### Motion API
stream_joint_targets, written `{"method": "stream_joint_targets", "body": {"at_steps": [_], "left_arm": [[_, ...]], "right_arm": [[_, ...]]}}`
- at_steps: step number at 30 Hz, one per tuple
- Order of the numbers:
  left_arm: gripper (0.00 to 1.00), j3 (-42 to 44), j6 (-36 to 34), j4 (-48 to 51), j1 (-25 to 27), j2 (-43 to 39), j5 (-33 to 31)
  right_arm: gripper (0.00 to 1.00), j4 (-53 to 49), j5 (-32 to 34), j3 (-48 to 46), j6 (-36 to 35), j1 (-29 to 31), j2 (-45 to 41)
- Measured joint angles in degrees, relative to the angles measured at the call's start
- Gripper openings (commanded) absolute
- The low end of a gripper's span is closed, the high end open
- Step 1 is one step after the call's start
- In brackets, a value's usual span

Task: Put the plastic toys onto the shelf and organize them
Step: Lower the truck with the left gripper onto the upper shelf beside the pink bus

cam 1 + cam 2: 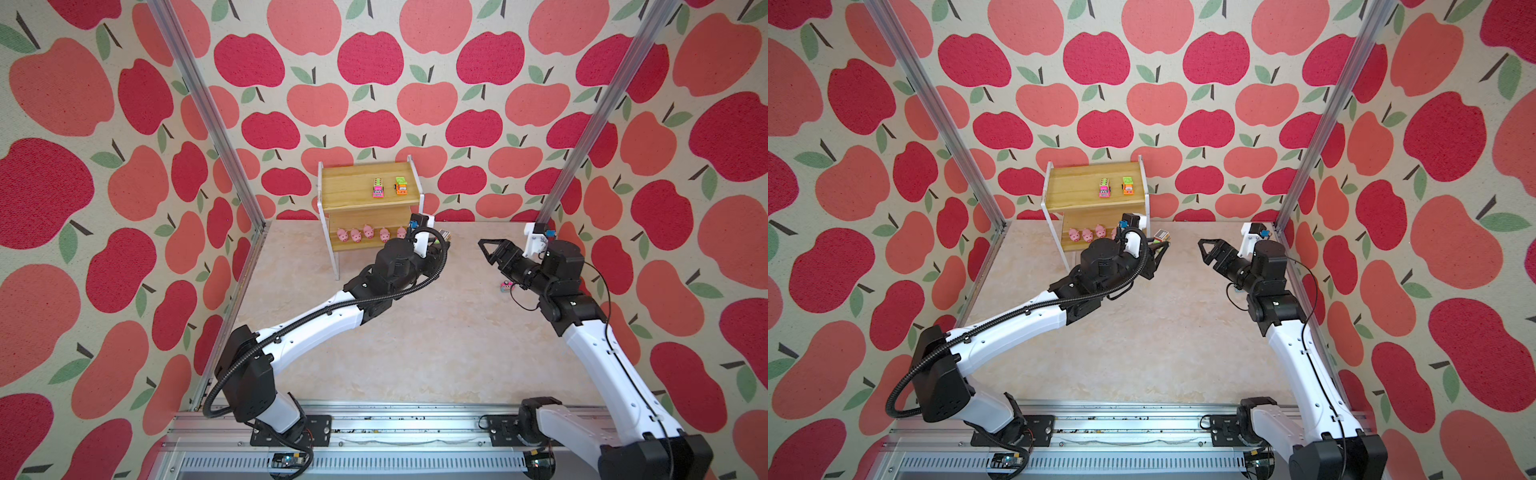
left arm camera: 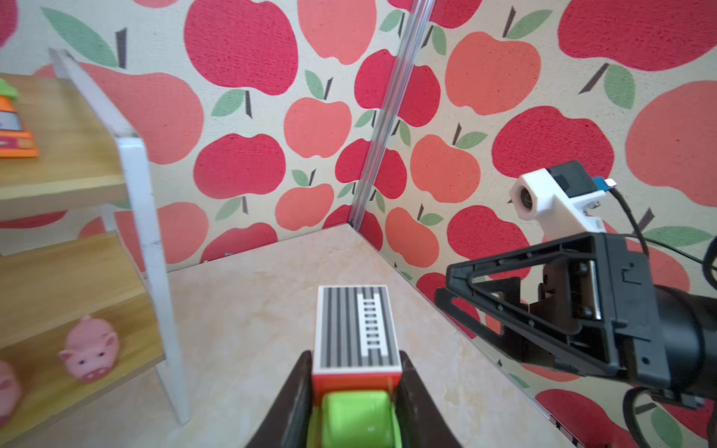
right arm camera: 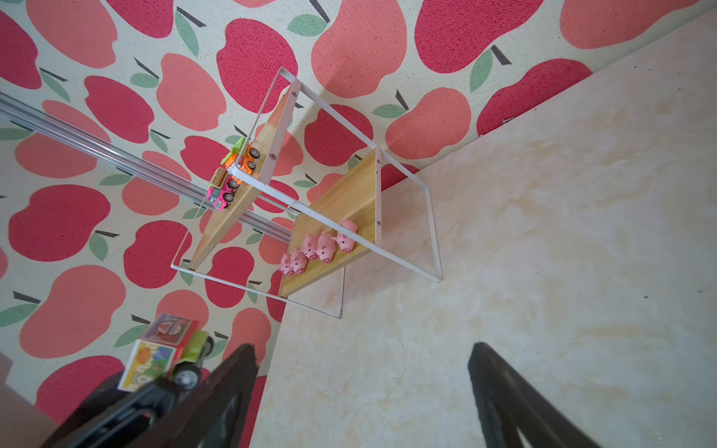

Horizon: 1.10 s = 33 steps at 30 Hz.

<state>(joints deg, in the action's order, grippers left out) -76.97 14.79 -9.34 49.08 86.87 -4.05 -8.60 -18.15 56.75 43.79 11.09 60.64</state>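
Observation:
My left gripper point(image 2: 356, 362) is shut on a toy truck point(image 2: 357, 341) with a green cab, a red body and a striped roof. It holds the truck point(image 1: 1161, 237) in the air just right of the shelf point(image 1: 349, 195). On the shelf's top board stand a pink truck point(image 1: 377, 188) and an orange truck point(image 1: 401, 185). Several pink pigs point(image 1: 369, 232) line the lower board. My right gripper point(image 1: 485, 248) hangs open and empty, facing the left one across a gap. Another small pink truck point(image 1: 506, 286) lies on the table under the right arm.
Apple-patterned walls close in the marble-look table point(image 1: 415, 332) at the back and both sides, with aluminium posts point(image 1: 569, 166) in the back corners. The left half of the top board is bare. The left arm covers the lower board's right end in both top views.

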Motion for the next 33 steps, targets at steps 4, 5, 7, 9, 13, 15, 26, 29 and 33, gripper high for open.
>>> {"method": "stream_joint_targets", "body": {"at_steps": [4,5,7,9,13,15,26,29,33], "left_arm": [[0.34,-6.6,-1.6,8.3,-4.1,-2.2,-3.7],[0.34,-8.4,-1.9,10.0,-5.3,-2.5,-4.6],[0.34,-11.6,-2.5,13.0,-7.7,-2.5,-6.2],[0.35,-14.4,-3.1,15.6,-9.7,-2.2,-8.0],[0.35,-19.8,-5.4,19.0,-12.2,0.2,-12.5],[0.34,-22.3,-6.6,20.3,-13.0,2.1,-14.2],[0.34,-31.1,-8.3,27.1,-19.3,11.7,-19.6],[0.34,-32.7,-7.9,28.1,-20.8,12.9,-19.5],[0.34,-35.0,-6.2,30.2,-22.5,14.2,-19.1]], "right_arm": [[0.89,-2.8,2.3,1.4,-6.1,0.3,1.5],[0.89,-3.5,2.9,1.8,-7.7,0.5,1.8],[0.89,-4.3,3.6,2.4,-10.6,1.4,2.4],[0.88,-5.0,4.1,2.8,-13.0,2.7,2.9],[0.88,-5.9,4.7,3.3,-16.9,5.3,4.5],[0.88,-6.4,4.9,3.4,-18.5,6.5,5.3],[0.88,-8.1,6.9,5.3,-26.4,11.2,6.9],[0.88,-8.1,7.2,5.3,-27.5,11.3,6.9],[0.88,-8.0,7.6,5.3,-28.4,11.3,6.9]]}}
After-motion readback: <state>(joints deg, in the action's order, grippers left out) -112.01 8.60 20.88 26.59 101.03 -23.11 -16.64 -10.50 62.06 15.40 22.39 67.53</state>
